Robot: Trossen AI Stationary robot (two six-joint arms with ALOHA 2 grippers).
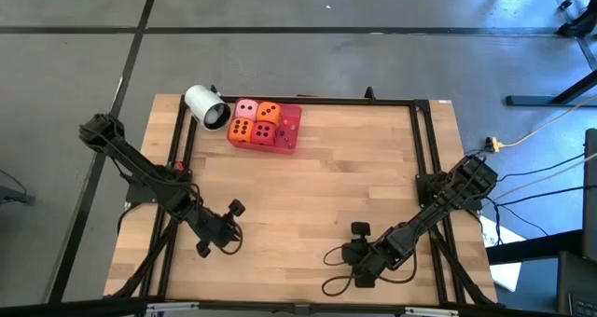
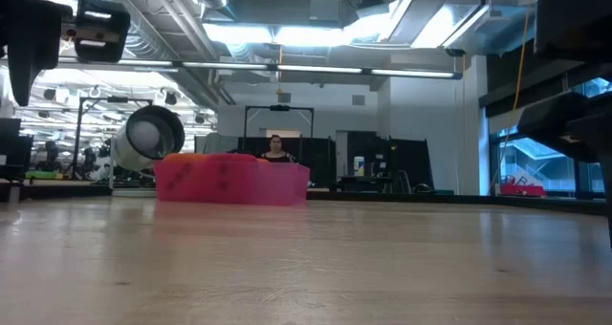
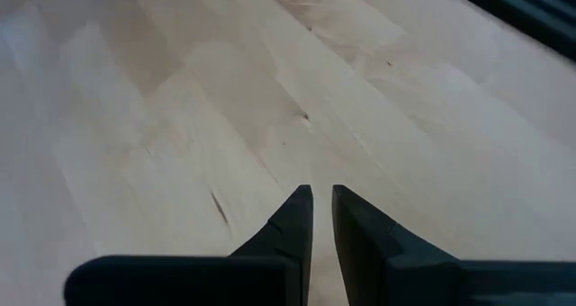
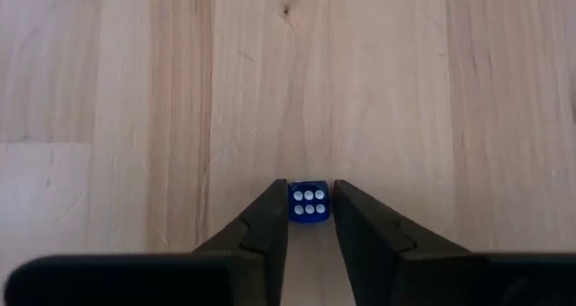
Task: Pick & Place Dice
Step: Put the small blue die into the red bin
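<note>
Four big dice sit in a flat red tray [image 1: 291,121] at the table's far left: a pale pink one [image 1: 247,109], two orange [image 1: 269,112] [image 1: 241,129] and a red one [image 1: 265,133]. In the low view only their orange tops [image 2: 191,157] show over the tray wall [image 2: 229,184]. My right gripper [image 1: 359,252] hovers near the table's near right and is closing on a tiny blue die [image 4: 309,202] with white pips. My left gripper [image 3: 321,198] is shut on nothing, over bare wood at the near left [image 1: 222,231]. My right gripper has the tiny blue die [image 4: 309,202] between its two closing fingers, one by each side face, close to their free ends. The face with six white pips looks toward the wrist camera. Bare table wood shows beyond the die.
A white cylinder with a dark open end [image 1: 205,106] lies on its side just left of the tray, also seen in the low view [image 2: 148,139]. Black frame rails run along the table's left, far and right edges [image 1: 424,140]. The middle of the table is bare wood.
</note>
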